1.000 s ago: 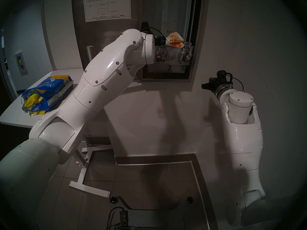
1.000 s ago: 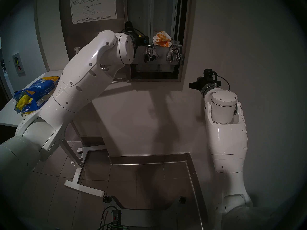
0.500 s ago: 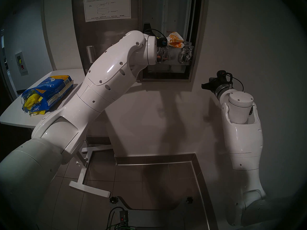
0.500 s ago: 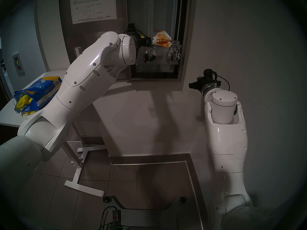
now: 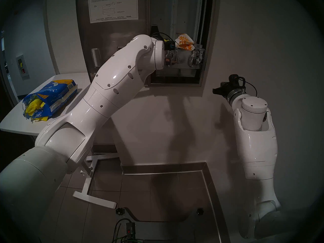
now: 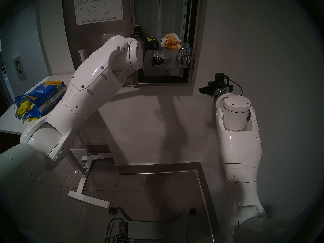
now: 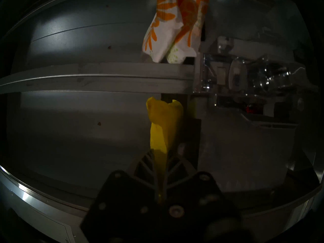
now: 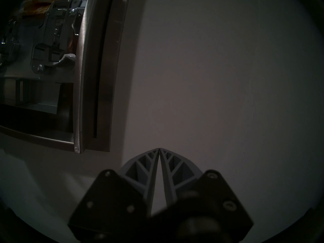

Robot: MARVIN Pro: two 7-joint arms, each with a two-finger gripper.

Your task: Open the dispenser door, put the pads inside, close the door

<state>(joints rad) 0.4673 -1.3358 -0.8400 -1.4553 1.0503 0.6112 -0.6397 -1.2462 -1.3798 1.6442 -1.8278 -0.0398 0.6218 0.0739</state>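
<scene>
My left pincer (image 7: 160, 153) is clamped tight on a yellow pad (image 7: 164, 125), which stands up out of the fingertips into the open dispenser cabinet (image 5: 203, 44). The wrist camera is turned on its side here, so a grey divider (image 7: 98, 79) runs across the view, with the yellow pad on one side of it. On the other side sit white packets with orange flowers (image 7: 175, 27) — in the head view they lie in the right-hand column, just above the chrome lever mechanisms (image 5: 194, 58). From the head, my left arm (image 5: 112, 90) reaches into the left-hand column and hides its own pincer.

The dispenser door (image 5: 112, 44) stands swung open to the left, its back toward me, with the white instruction sheet (image 5: 113, 6) pasted near the top.

My right pincer (image 8: 158, 149) has its fingertips meeting at the tips and holds nothing; it points at bare wall, right of the cabinet and below it, well apart from the door.

Further left, on the white table (image 5: 15, 121), lies the torn blue plastic bag (image 5: 50, 98) — more yellow pads (image 5: 33, 107) spill from its ripped end.
</scene>
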